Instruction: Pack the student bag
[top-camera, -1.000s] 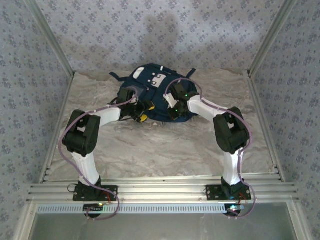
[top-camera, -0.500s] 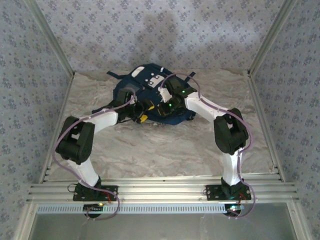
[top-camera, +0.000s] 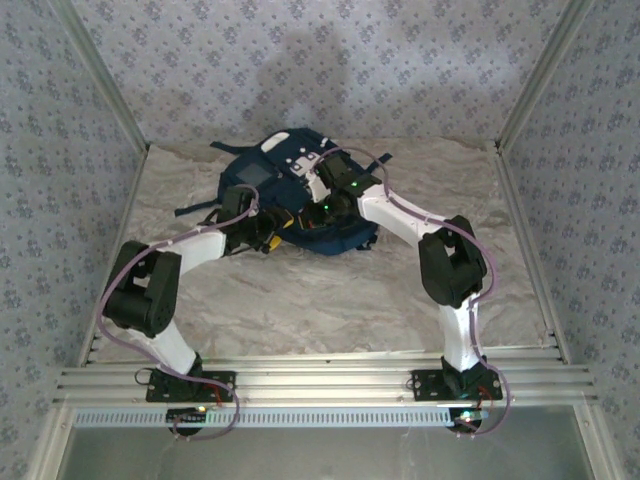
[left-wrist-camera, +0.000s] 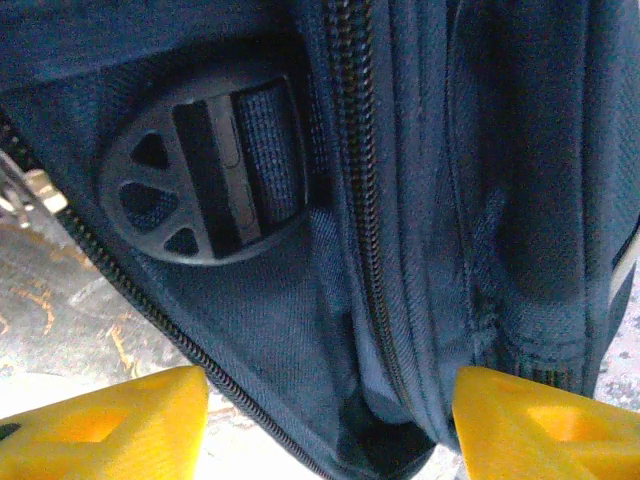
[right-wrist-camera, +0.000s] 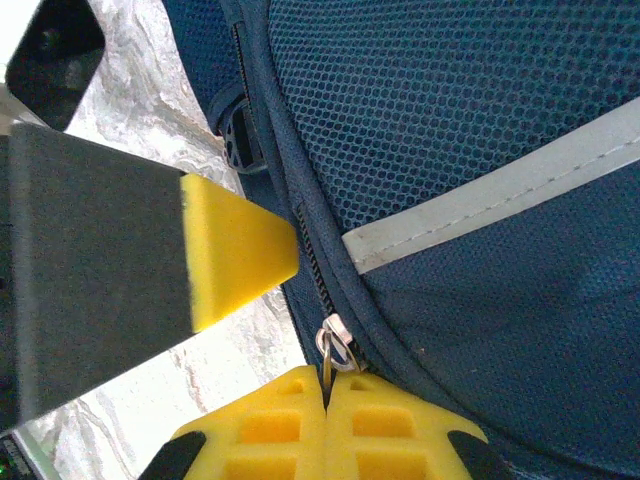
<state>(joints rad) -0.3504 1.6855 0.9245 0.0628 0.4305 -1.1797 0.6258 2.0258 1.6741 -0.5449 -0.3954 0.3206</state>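
Navy student bag (top-camera: 285, 165) lies upper centre on the marbled desk (top-camera: 320, 290); its label print is too small to read. Left fingers (left-wrist-camera: 110, 425) apart astride its zipped edge; right fingers (right-wrist-camera: 290, 430) clamped on the zipper pull (right-wrist-camera: 335, 350).

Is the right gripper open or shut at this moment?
Shut. The right gripper has its yellow jaws pressed together, pinching the metal zipper pull of the bag.

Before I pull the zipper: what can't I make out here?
- Top view: the arms cover the near edge of the backpack; how far it's zipped is hidden.
- Right wrist: the zipper pull disappears between the shut right fingers.
- Left wrist: the bottom edge cuts off the left fingers.
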